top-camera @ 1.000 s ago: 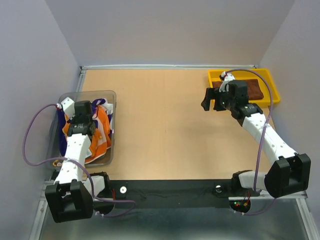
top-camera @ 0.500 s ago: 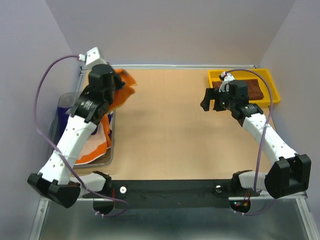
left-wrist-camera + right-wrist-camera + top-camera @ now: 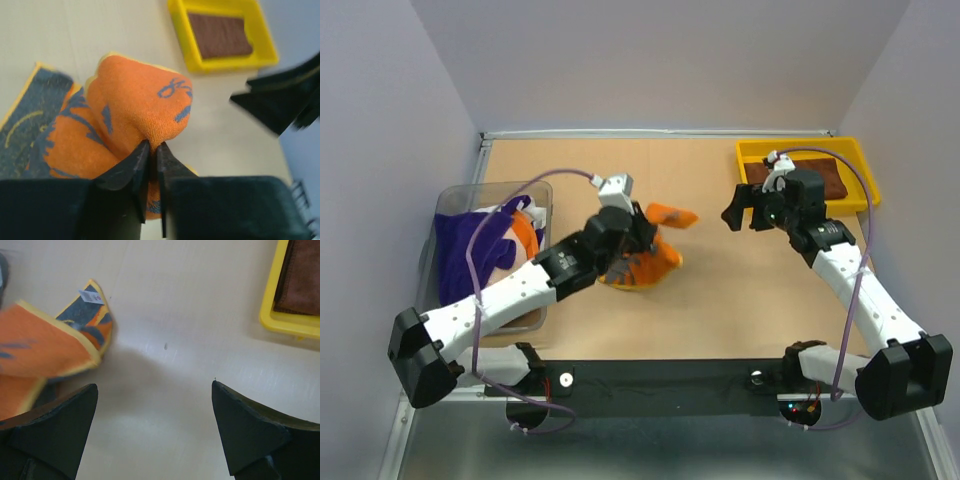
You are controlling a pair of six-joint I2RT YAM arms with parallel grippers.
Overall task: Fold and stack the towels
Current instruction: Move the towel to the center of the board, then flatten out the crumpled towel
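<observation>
Left claw (image 3: 151, 150) pinching one orange towel (image 3: 645, 255) over mid-table (image 3: 720, 300), moved there from the far-left corner half a second ago; right claw (image 3: 155, 430) spread, empty, near the yellow tray (image 3: 752, 152). One brown towel (image 3: 820, 178) in the tray; one purple towel (image 3: 470, 245) in the clear bin (image 3: 542, 190).

Brown towel (image 3: 302, 280) cut off by the right wrist view's edge — its yellow tray (image 3: 280, 315) too.
</observation>
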